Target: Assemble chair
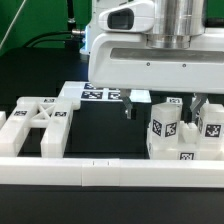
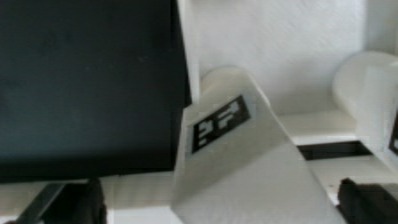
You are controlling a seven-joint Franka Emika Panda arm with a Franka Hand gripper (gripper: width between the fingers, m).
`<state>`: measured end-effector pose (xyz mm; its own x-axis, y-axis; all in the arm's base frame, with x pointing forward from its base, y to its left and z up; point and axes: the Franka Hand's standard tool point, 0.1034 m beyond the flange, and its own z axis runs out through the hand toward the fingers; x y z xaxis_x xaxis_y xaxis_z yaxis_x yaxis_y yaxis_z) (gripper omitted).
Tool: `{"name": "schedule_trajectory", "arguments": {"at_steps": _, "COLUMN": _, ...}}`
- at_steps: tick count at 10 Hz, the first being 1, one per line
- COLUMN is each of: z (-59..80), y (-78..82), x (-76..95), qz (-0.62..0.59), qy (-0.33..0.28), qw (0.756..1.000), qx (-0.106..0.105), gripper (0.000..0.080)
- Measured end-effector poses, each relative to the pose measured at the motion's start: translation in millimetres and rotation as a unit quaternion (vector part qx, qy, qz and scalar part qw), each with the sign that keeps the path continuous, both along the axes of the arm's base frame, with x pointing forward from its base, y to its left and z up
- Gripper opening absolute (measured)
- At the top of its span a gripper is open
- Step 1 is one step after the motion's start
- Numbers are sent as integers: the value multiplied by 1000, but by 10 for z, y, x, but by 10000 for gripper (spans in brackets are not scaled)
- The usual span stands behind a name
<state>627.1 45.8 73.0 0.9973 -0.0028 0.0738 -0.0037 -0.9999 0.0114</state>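
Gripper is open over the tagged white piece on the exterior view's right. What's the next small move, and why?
Probably ease straight down a little, then close. The gripper is open, with its fingers on either side of the upright tagged chair piece and seemingly only around its top. The wrist view shows that piece between them but closer to the right finger. A second tagged piece stands close by, so I'd keep the descent vertical.

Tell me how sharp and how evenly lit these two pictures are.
Exterior view: fairly sharp, and the robot arm keeps its shading under bright light, and the front rail keeps its detail too. Wrist view: soft all over, the tag on the white chair piece is smeared, the gripper fingers are dark blurs, and the black table shows no detail.
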Motion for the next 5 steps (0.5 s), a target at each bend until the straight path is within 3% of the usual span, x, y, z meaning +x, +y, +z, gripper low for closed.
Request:
{"name": "schedule_trajectory", "arguments": {"at_steps": 3, "z": -2, "y": -5, "x": -2, "qz": 86, "qy": 2, "qw": 996, "qx": -12, "gripper": 649}}
{"name": "schedule_trajectory", "arguments": {"at_steps": 5, "z": -6, "y": -5, "x": -4, "qz": 85, "qy": 2, "qw": 996, "qx": -12, "gripper": 389}}
